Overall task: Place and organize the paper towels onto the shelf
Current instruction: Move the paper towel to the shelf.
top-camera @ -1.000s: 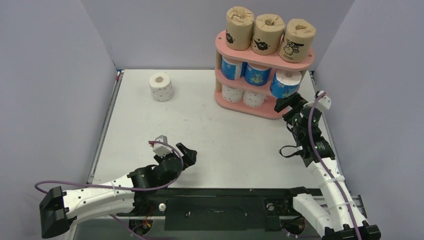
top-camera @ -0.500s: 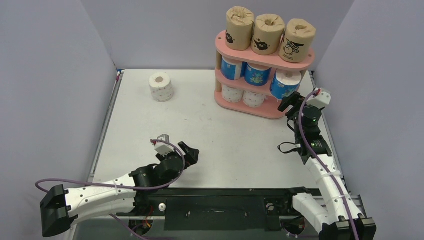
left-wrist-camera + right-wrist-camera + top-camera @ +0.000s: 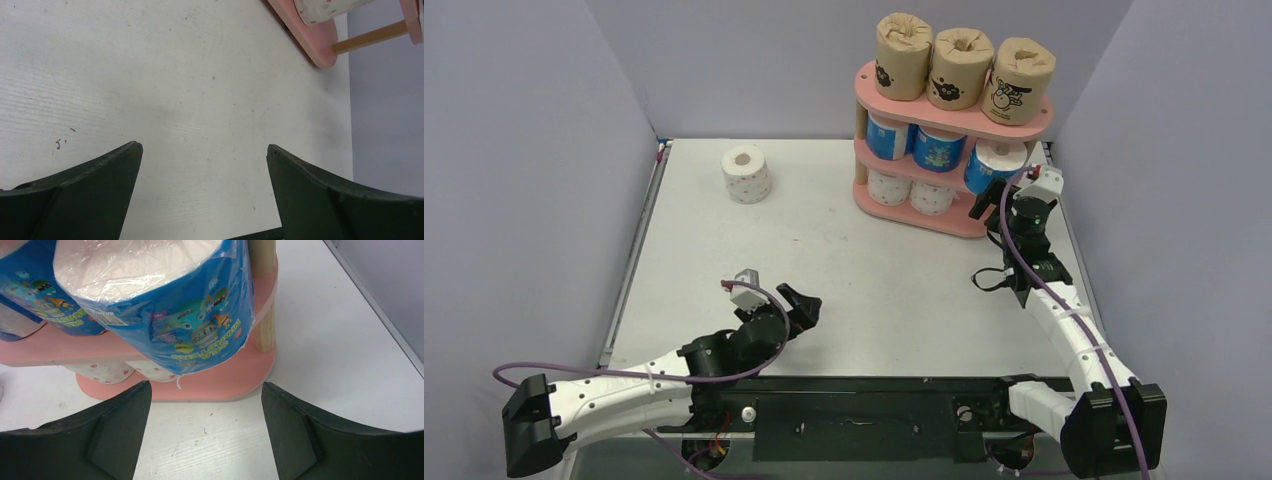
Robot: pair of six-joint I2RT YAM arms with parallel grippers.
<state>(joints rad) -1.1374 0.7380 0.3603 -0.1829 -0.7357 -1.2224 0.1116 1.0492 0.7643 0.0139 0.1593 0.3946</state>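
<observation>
Tabletop (image 3: 874, 260) white, lightly scuffed — lavender walls (image 3: 524, 150) around; left gripper (image 3: 201, 146), right gripper (image 3: 205, 385) — jaws apart.

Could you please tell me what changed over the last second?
The right gripper moved forward and left, up to the rightmost blue roll on the middle tier of the shelf, fingers open, holding nothing. The left gripper, the loose white roll and the other shelved rolls stayed put.

shelf (image 3: 959, 227) far right on table (image 3: 874, 270), lone roll (image 3: 746, 173) far left
</observation>
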